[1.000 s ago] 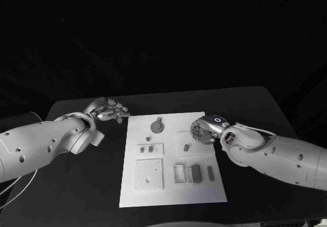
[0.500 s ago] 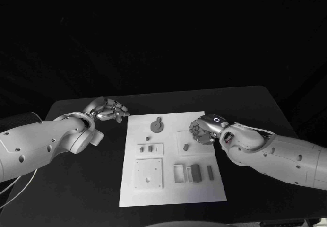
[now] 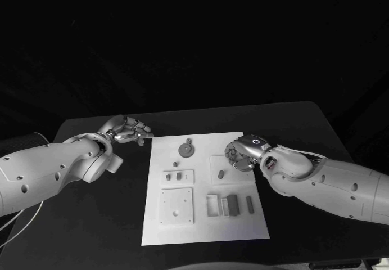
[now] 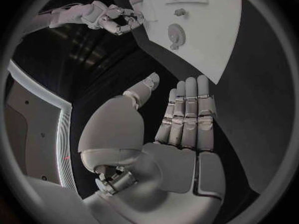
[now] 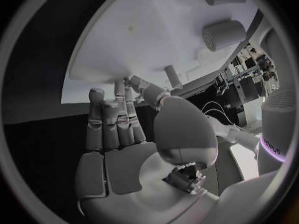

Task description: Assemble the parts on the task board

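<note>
In the head view, the white task board (image 3: 203,185) is being shown lying flat in the middle of the black table (image 3: 308,129), with small grey parts (image 3: 231,205) set on it. The right hand (image 3: 242,153) is being held over the board's right edge, near a small grey peg; whether anything is being pinched cannot be told here. The left hand (image 3: 127,130) is being held just off the board's far left corner, fingers curled.

In the left wrist view, the left hand (image 4: 174,134) is being seen with silver fingers straight, apart from the thumb, holding nothing; the board (image 4: 199,25) is lying beyond it.

In the right wrist view, the right hand (image 5: 124,129) is being shown with fingertips clear of a short cylindrical peg (image 5: 173,76) on the board.
</note>
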`<state>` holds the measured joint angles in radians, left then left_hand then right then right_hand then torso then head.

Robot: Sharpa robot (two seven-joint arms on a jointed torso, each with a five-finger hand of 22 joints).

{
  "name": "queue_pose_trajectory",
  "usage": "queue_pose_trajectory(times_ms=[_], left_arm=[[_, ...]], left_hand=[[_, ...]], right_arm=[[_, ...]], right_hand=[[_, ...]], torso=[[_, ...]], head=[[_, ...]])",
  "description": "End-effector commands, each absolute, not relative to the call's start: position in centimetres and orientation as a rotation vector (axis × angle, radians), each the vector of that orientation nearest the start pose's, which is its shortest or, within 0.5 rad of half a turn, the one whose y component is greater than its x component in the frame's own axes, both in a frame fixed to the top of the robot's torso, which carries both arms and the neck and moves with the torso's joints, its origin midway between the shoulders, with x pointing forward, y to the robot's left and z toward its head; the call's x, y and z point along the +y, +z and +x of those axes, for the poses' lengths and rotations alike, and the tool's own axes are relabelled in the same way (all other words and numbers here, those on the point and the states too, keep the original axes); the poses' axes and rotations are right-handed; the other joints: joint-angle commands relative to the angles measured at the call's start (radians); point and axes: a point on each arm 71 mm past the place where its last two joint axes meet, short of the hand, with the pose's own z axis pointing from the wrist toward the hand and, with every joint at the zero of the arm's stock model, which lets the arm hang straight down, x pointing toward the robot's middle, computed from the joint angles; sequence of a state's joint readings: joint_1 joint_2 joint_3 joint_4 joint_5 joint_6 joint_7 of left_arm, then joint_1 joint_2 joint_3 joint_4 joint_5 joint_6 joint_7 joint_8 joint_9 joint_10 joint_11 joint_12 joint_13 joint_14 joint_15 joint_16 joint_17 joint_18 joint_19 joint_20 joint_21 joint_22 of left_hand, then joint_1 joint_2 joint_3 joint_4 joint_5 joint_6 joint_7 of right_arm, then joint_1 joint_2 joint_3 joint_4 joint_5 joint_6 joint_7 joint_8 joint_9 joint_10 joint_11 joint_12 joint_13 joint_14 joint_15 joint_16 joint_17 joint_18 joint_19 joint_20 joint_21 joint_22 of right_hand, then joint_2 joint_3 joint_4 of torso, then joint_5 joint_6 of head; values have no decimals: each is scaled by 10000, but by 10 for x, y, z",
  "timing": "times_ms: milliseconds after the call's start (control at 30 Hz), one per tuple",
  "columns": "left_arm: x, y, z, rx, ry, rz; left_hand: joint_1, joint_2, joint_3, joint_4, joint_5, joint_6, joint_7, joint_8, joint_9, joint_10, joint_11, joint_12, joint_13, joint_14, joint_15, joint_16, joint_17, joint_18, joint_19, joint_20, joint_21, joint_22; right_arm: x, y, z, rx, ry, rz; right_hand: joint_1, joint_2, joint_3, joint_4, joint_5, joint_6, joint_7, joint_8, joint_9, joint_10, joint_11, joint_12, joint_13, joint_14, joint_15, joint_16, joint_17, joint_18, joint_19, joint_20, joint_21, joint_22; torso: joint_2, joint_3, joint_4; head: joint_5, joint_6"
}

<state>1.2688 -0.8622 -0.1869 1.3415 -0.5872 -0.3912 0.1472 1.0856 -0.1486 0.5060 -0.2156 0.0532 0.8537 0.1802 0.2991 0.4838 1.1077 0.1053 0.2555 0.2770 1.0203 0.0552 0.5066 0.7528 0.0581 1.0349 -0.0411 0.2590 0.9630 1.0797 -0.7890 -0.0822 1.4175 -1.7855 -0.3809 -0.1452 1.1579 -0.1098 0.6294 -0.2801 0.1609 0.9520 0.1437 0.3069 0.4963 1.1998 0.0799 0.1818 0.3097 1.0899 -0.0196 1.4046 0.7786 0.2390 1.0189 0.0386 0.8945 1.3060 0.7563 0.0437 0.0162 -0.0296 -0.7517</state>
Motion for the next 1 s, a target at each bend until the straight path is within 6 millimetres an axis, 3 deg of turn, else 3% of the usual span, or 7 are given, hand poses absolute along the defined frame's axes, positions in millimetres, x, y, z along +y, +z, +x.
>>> queue_pose_trajectory(times_ms=[33,567,800,1000], left_arm=[[277,-209,512,16626,-9198,-6406],[279,-209,511,16617,-9054,-6390],[280,-209,511,16615,-9018,-6397],[280,-209,511,16616,-8972,-6393]], left_hand=[[16,92,-10,59,10,-53,-2,14,-10,-5,63,-52,-13,100,-2,-66,15,182,74,-18,-55,12],[31,100,-11,58,10,-57,-2,19,-13,-3,65,-68,-14,111,-5,-85,39,181,82,-23,-58,18],[41,105,-10,56,10,-57,-2,22,-15,0,65,-74,-13,116,-7,-93,50,181,86,-25,-59,22],[48,104,-12,54,10,-60,-1,23,-17,-2,66,-81,-14,122,-8,-99,59,181,90,-26,-59,25]], right_arm=[[-202,-267,467,17076,4078,-4416],[-200,-270,466,17330,3734,-4790],[-199,-269,467,17187,3649,-4864],[-197,-270,466,17214,3606,-4965]], right_hand=[[36,172,29,-66,78,102,-22,63,16,114,-7,-11,34,1,-91,59,-15,228,-31,-11,-24,22],[46,287,5,-81,161,257,-83,119,31,273,-66,-4,105,33,-144,70,-30,228,-26,-19,0,50],[323,487,83,-116,717,396,-135,156,37,431,-129,-38,181,92,-208,83,-51,228,-1,-63,34,80],[387,572,86,-120,823,462,-160,179,43,500,-149,-43,209,118,-225,90,-57,228,16,-75,50,91]], torso=[[2,-4,2],[2,2,-1],[1,6,-3],[1,5,-4]], head=[[-13,-20],[-59,-73],[-83,-95],[-107,-124]])
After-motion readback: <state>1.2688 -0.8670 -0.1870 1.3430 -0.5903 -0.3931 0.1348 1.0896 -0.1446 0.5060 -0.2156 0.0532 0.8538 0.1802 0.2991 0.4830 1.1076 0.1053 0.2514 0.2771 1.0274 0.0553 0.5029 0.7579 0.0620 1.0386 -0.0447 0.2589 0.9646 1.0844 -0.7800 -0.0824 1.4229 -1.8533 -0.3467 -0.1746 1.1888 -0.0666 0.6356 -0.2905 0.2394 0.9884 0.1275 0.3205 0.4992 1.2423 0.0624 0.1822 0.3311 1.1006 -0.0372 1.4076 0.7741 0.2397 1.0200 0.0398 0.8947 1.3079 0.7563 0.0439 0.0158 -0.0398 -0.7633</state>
